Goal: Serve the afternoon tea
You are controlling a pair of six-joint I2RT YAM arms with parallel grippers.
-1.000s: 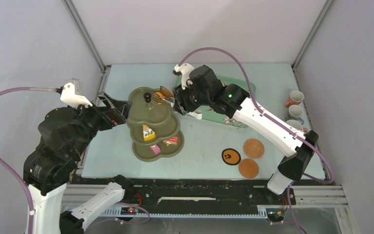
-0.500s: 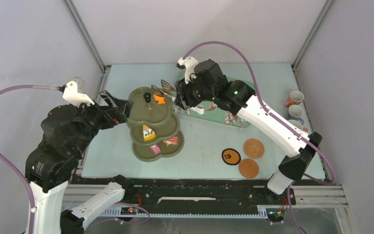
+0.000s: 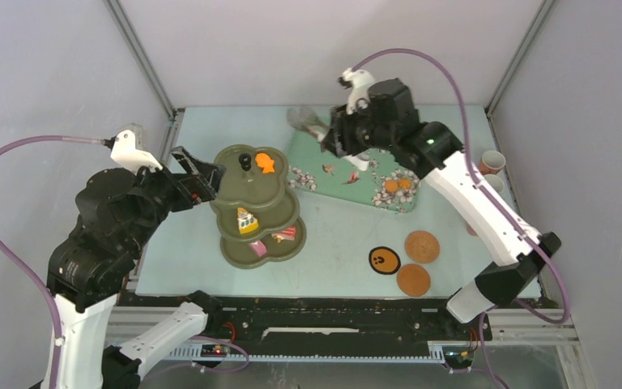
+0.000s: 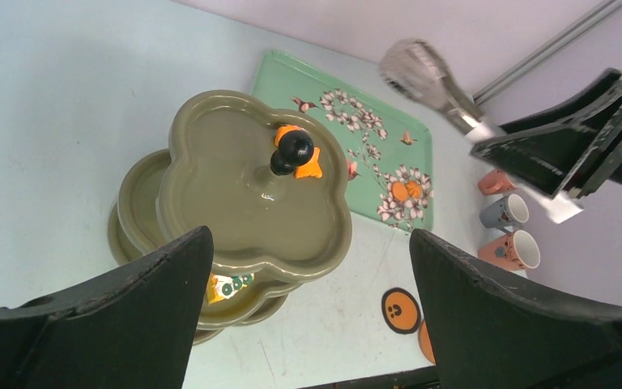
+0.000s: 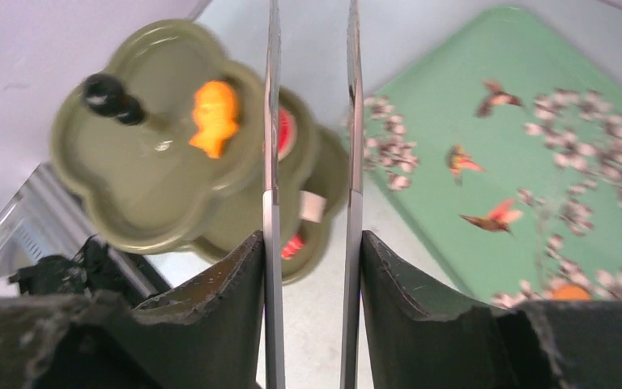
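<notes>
Top external view gives you the change. On the left, the stand (image 3: 235,170) now carries an orange pastry (image 3: 265,162) lying free on its top tier, just right of the black knob. A second ago that pastry was still in the tongs (image 3: 306,120) over the same tier. Since then the right gripper (image 3: 334,138) has drawn away to the right and now hangs over the far edge of the tray (image 3: 348,182).

So you can count that serving as delivered. The lower tiers already hold a yellow piece (image 3: 246,219), a pink one (image 3: 259,247) and a red one (image 3: 285,235). More orange pieces (image 3: 398,185) wait on the tray, so another trip with the tongs looks likely. Further right, the coasters (image 3: 421,246) lie bare on the desk (image 3: 332,235), well apart from the cups (image 3: 490,162) at its right edge; that part is not yet done.

Now the jaws. The left gripper (image 3: 206,178) has its jaws wide apart high in the air, well short of the stand, holding nothing. The right jaws are clamped on the tongs' handles, and the right wrist view shows the two metal blades parallel with nothing between them.
</notes>
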